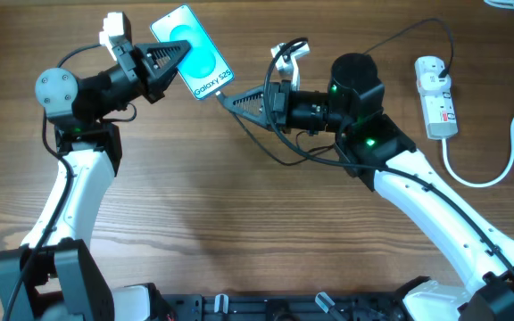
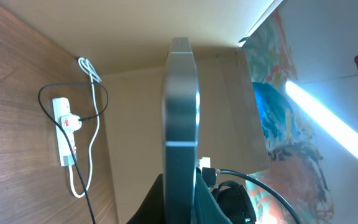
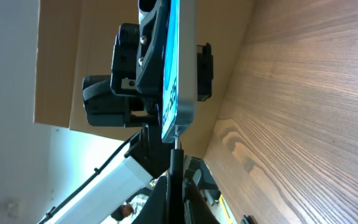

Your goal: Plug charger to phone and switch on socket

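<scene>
The phone [image 1: 194, 49], screen up with "Galaxy S25", is held off the table in my left gripper [image 1: 172, 55], which is shut on its left end. It shows edge-on in the left wrist view [image 2: 180, 118] and in the right wrist view [image 3: 178, 74]. My right gripper [image 1: 232, 98] is shut on the charger plug end [image 3: 176, 163], whose metal tip touches the phone's bottom edge. The black charger cable [image 1: 391, 40] runs to the white adapter [image 1: 431, 71] in the socket strip [image 1: 439, 109], also seen in the left wrist view [image 2: 65, 134].
The socket's thick white cord [image 1: 498, 169] loops at the right edge of the wooden table [image 1: 239, 223]. The black cable hangs in loops under my right arm [image 1: 284, 152].
</scene>
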### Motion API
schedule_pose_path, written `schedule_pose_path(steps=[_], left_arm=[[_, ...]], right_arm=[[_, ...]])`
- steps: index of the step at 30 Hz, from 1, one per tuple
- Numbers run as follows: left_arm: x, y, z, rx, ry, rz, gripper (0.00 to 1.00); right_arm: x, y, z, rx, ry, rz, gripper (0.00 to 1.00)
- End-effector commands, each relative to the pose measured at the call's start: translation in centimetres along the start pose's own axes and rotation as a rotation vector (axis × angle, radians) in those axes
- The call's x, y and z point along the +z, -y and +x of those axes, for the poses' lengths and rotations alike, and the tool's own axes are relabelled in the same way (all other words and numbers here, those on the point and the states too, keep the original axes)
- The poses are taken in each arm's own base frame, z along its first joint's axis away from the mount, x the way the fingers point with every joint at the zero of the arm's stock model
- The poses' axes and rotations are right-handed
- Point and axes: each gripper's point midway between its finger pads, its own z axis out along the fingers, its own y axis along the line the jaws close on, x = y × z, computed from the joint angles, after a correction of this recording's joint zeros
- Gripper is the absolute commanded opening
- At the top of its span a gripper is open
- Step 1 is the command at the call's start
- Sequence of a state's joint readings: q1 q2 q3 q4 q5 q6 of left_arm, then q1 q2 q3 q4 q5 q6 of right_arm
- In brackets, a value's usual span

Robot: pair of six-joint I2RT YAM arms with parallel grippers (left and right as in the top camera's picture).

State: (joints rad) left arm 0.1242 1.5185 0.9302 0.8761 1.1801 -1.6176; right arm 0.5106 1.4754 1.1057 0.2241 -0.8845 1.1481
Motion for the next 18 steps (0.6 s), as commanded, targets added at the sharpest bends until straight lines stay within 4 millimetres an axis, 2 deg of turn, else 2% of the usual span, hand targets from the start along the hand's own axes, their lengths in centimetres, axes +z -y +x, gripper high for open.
schedule_pose_path(steps=[1, 2, 4, 5, 9, 10, 12, 13, 15, 16, 18], left_arm=[[-0.1, 1.2, 0.0, 0.058, 0.007, 0.015, 0.04], [-0.3, 1.2, -0.2, 0.069, 0.012, 0.013, 0.04], [-0.8, 0.4, -0.8, 0.061, 0.031, -0.01, 0.04], [-1.0, 0.0, -0.9, 0.054, 0.036, -0.023, 0.04], [-0.9, -3.2, -0.5, 0.011, 0.024, -0.109, 0.04], [-0.7, -4.1, -0.2, 0.013, 0.014, -0.132, 0.04], [-0.4, -5.4, 0.3, 0.007, 0.005, -0.169, 0.04], [-0.2, -6.6, 0.8, -0.001, 0.0, -0.205, 0.04], [0.0, -8.0, 1.3, -0.009, -0.002, -0.252, 0.04], [0.0, -9.4, 1.8, -0.012, 0.001, -0.305, 0.04], [-0.2, -11.0, 2.0, -0.01, 0.016, -0.367, 0.04]], right_arm=[[0.1, 1.8, 0.4, -0.055, -0.009, 0.06, 0.04], [0.0, 3.1, 1.0, -0.069, -0.031, 0.106, 0.04], [-1.2, 7.3, 2.4, -0.114, -0.081, 0.264, 0.04], [-2.2, 9.5, 2.4, -0.152, -0.081, 0.36, 0.04], [-8.3, 17.8, 0.4, -0.343, -0.038, 0.863, 0.04], [-8.9, 19.1, 0.3, -0.408, -0.078, 0.922, 0.04], [-8.7, 21.3, 0.6, -0.439, -0.139, 0.956, 0.04], [-8.6, 23.6, 1.0, -0.409, -0.169, 0.993, 0.04], [-8.1, 26.2, 1.5, -0.376, -0.207, 1.009, 0.04], [-7.7, 28.5, 1.9, -0.358, -0.234, 1.022, 0.04], [-7.3, 30.2, 2.0, -0.35, -0.244, 1.027, 0.04]])
